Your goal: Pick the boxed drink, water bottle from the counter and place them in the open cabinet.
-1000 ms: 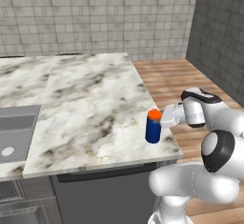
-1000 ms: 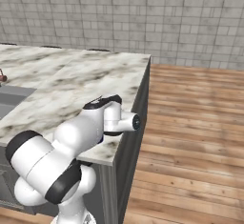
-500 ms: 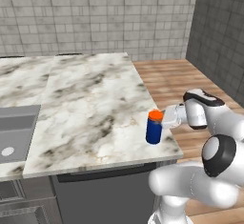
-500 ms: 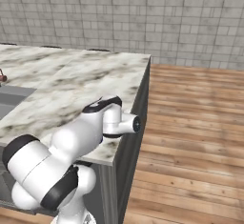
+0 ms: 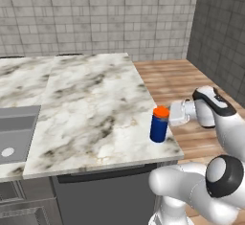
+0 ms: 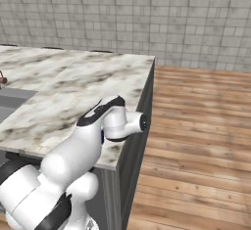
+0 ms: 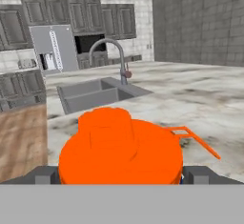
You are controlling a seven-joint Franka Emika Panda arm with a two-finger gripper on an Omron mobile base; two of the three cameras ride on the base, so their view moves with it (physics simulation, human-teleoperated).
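Reaching in level from the right side of the left base view, the arm is bent so that the white hand lies horizontally just above the edge of the desk (image 5: 91, 104), with the gripper (image 5: 168, 115) pointed at the water bottle (image 5: 159, 124). The bottle, dark blue with an orange-red cap, is seen standing upright near the front right corner of the marble top, close to both edges. The hand is placed at cap height, right beside the bottle. In the hand view the orange cap (image 7: 120, 147) is seen close up, low in the middle, with one dark fingertip (image 7: 44, 175) on each side of it, so the gripper (image 7: 121, 176) looks clamped around the cap. Beyond the cap a sink basin (image 7: 97, 93) with a curved faucet (image 7: 114, 56) is seen let into the desk. In the right base view the elbow and wrist (image 6: 115, 121) are seen lying over the desk corner, above the wooden floor (image 6: 196, 141).
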